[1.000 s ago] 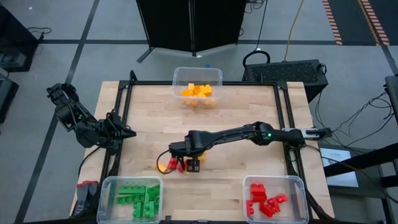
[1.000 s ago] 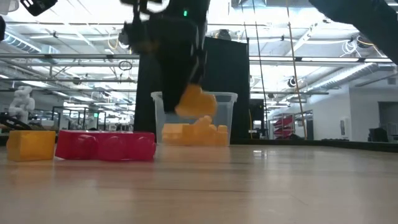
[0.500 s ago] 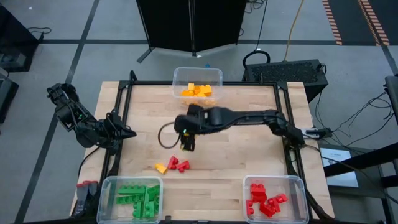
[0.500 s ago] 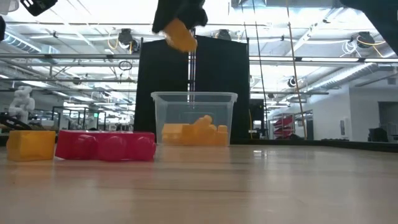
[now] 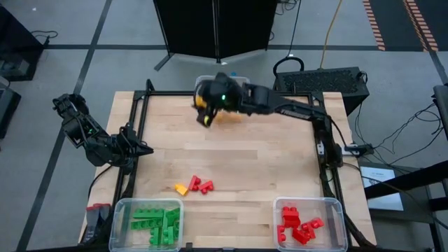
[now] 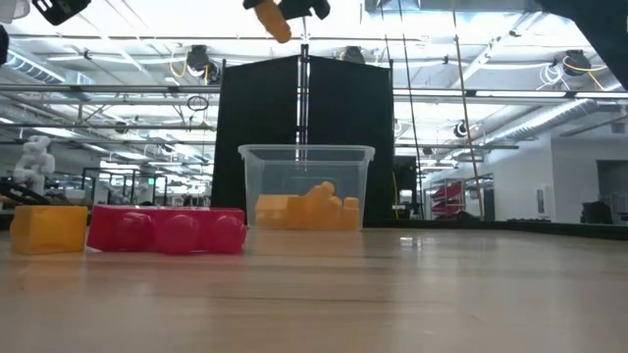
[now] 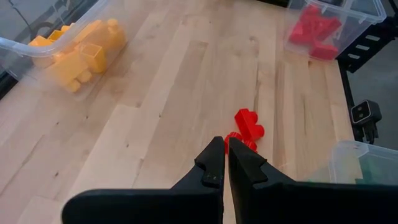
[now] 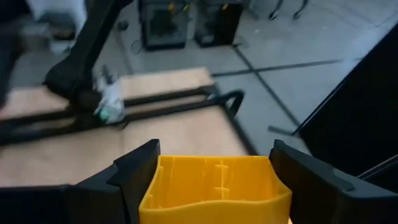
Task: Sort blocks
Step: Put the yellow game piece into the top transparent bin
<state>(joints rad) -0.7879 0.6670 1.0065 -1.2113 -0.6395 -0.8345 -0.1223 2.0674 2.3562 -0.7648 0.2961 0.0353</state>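
Where blocks lie, wood table

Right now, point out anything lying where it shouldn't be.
One yellow block and two red blocks lie loose on the table, outside the bins. The right end effector holds another yellow block near the yellow bin. Otherwise nothing stands out.

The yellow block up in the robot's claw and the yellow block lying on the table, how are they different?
The yellow plastic block in the right gripper hangs high over the wooden table, near the clear plastic bin of yellow blocks. The loose yellow block lies flat on the table beside red blocks. Both look the same yellow.
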